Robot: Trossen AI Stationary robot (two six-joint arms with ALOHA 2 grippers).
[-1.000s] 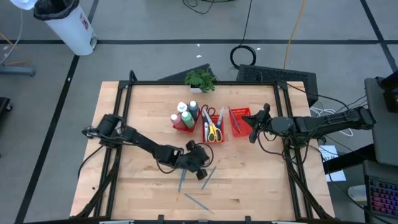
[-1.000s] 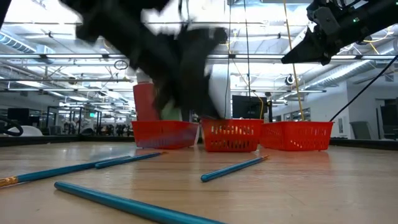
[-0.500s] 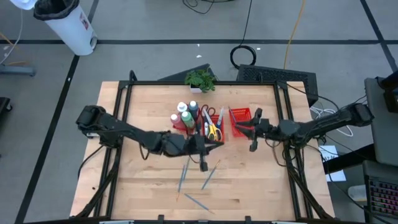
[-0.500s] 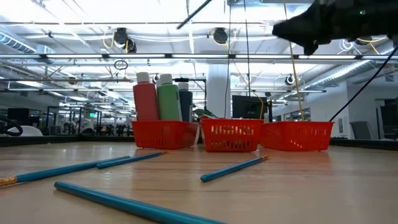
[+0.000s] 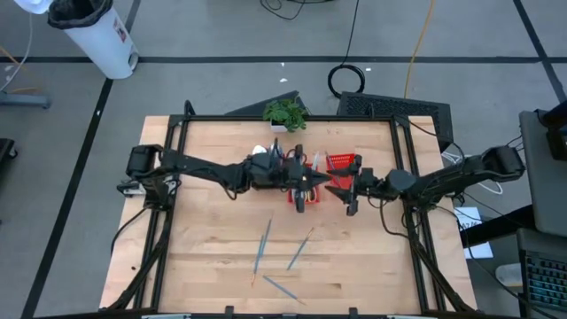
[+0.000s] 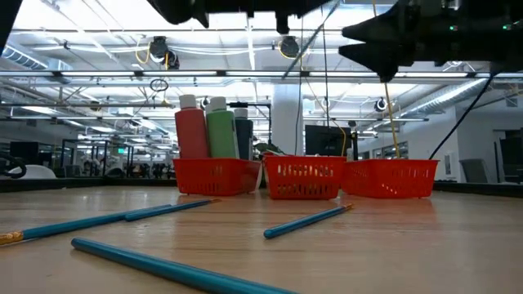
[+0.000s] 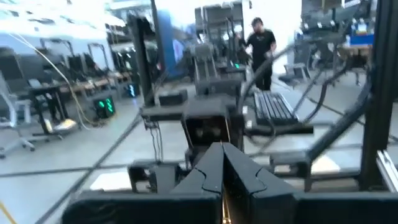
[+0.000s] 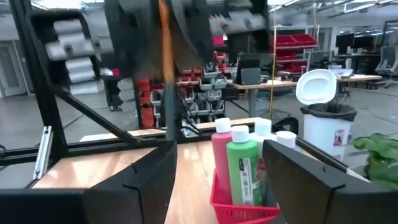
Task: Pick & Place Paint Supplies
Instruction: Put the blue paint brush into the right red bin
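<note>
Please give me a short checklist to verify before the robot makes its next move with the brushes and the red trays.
1. Left pincer shut on a thin brush: ok, it seems held.
2. Left pincer over the middle tray: ok in the high view; height above it, cannot tell.
3. Right pincer open and empty: ok.
4. Space between the two pincers: apart, but close; ok with care.
5. Bottles upright in the left tray: ok.
6. All brushes put away: not ok; loose brushes lie on the table.
</note>
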